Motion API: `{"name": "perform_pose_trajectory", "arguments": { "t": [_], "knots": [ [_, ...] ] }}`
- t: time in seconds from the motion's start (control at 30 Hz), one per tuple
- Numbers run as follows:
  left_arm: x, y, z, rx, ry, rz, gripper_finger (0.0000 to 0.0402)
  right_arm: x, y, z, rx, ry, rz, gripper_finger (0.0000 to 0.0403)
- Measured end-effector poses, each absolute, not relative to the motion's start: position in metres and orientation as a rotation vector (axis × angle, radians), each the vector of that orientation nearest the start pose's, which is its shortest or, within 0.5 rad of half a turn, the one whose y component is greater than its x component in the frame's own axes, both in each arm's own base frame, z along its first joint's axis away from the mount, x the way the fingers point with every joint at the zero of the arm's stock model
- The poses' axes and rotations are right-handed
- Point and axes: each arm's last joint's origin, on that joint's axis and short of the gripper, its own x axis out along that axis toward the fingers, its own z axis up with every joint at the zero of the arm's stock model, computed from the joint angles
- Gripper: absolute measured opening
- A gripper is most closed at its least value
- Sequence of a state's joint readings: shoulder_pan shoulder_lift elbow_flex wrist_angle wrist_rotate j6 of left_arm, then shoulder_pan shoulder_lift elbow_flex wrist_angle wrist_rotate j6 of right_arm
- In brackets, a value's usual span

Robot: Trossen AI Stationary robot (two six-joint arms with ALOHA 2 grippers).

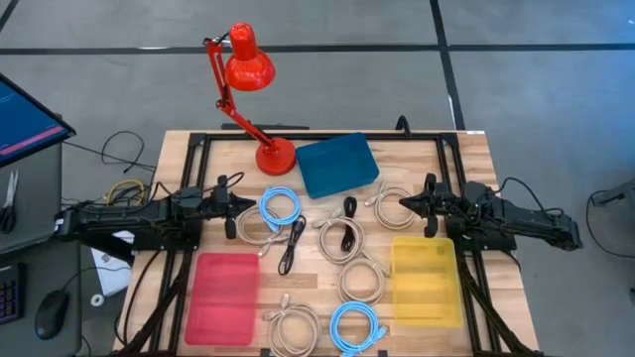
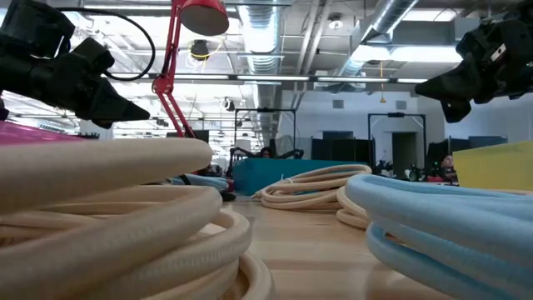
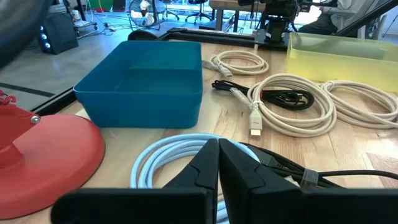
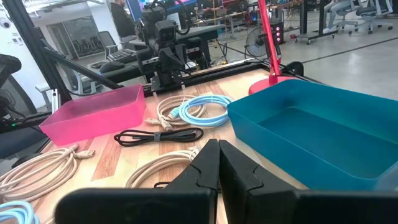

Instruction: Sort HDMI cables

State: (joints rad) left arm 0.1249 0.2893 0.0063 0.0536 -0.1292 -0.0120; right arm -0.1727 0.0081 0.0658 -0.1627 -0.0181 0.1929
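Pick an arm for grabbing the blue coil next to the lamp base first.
Left. The left gripper, shut, sits right beside that light-blue coil; the right gripper is across the table, nearer the yellow bin.

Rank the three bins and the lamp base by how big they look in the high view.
1. Yellow bin and pink bin: largest, too alike to separate.
2. Blue bin: a little smaller in outline.
3. Red lamp base: clearly smallest.
All rest on the same table, so distance to the camera barely skews this.

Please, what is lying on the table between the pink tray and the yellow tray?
In the high view, between the pink tray and the yellow tray lie beige cable coils, a light-blue cable coil and bare wood.
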Motion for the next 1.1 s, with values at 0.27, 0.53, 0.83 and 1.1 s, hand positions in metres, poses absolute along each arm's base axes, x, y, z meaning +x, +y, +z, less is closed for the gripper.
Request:
{"name": "perform_pose_trajectory", "arguments": {
  "t": [0.27,0.53,0.83,1.1],
  "knots": [
    [0.112,0.018,0.150,-0.362,0.143,0.287,0.0012,0.092,-0.017,0.170,0.308,0.075,-0.193,0.0000],
    [0.113,0.018,0.152,-0.647,0.079,0.299,0.0012,0.092,-0.017,0.173,0.506,0.011,-0.195,0.0000],
    [0.113,0.018,0.154,-0.706,0.049,0.306,0.0012,0.092,-0.016,0.173,0.660,-0.001,-0.182,0.0000],
    [0.114,0.019,0.163,-0.709,-0.050,0.299,0.0012,0.093,-0.015,0.180,0.747,-0.067,-0.157,0.0000]
  ]
}}
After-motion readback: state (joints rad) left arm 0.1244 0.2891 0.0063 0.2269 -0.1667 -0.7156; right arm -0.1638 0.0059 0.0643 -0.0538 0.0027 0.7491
